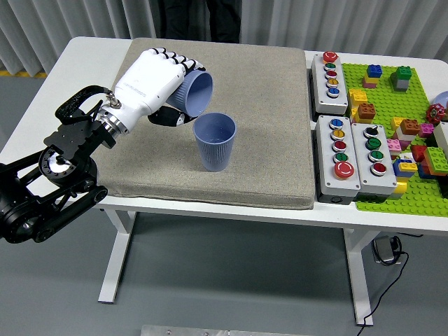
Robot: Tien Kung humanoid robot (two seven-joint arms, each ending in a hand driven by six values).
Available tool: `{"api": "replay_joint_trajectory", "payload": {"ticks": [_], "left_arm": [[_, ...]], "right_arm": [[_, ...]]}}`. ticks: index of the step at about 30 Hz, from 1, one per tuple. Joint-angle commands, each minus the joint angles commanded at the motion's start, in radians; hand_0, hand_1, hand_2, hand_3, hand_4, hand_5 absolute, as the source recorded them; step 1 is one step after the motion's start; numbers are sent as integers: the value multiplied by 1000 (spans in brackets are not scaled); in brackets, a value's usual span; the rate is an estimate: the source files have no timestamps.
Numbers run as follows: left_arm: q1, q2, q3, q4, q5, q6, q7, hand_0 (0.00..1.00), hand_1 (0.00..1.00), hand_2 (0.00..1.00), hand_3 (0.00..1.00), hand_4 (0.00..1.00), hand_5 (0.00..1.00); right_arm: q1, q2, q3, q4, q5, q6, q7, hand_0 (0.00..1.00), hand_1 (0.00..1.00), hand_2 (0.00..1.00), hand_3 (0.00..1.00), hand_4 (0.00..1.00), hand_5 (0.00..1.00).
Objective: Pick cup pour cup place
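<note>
Left hand (pixel 150 84): smooth, glossy white plastic shell; black fingertip segments. Held cup (pixel 196 93) in its grip: matt blue plastic, ribbed wall. Standing cup (pixel 214 142) just right of and below the hand: same ribbed matt blue finish. Mat (pixel 266 105) beneath both: coarse grey woven cloth. Table (pixel 84 70): smooth white surface.

White table (pixel 77 73) on white legs fills most of the frame, with grey floor (pixel 231 280) showing below and at far left, plus a yellow-black striped marking (pixel 24 73) at the left edge. Pale grey pleated curtain (pixel 70 19) runs along the top; a person's dark legs (pixel 203 19) stand at top centre. Black cable (pixel 388 269) lies on the floor at lower right; lighting is even.
</note>
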State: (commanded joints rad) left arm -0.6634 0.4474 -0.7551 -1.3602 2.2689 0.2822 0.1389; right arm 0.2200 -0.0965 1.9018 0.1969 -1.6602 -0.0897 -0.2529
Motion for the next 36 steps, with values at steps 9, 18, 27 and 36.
{"api": "replay_joint_trajectory", "payload": {"ticks": [9, 18, 27, 36], "left_arm": [[54, -40, -79, 89, -244, 91, -175, 549, 498, 526, 523, 795, 164], [93, -68, -128, 120, -612, 123, -300, 549, 490, 525, 525, 797, 176], [143, -126, -199, 131, -989, 109, -342, 552, 496, 530, 524, 797, 189], [180, -172, -202, 145, -1223, 141, -367, 552, 497, 538, 523, 799, 200]], "right_arm": [[0, 1, 3, 0, -5, 1, 0, 701, 644, 599, 597, 2, 308], [0, 1, 5, 0, -10, 2, 0, 701, 644, 599, 597, 2, 306], [2, 2, 8, 0, -14, 3, -1, 701, 644, 599, 597, 3, 306], [-4, 4, 9, 1, -18, 4, -3, 701, 644, 599, 597, 2, 305]]}}
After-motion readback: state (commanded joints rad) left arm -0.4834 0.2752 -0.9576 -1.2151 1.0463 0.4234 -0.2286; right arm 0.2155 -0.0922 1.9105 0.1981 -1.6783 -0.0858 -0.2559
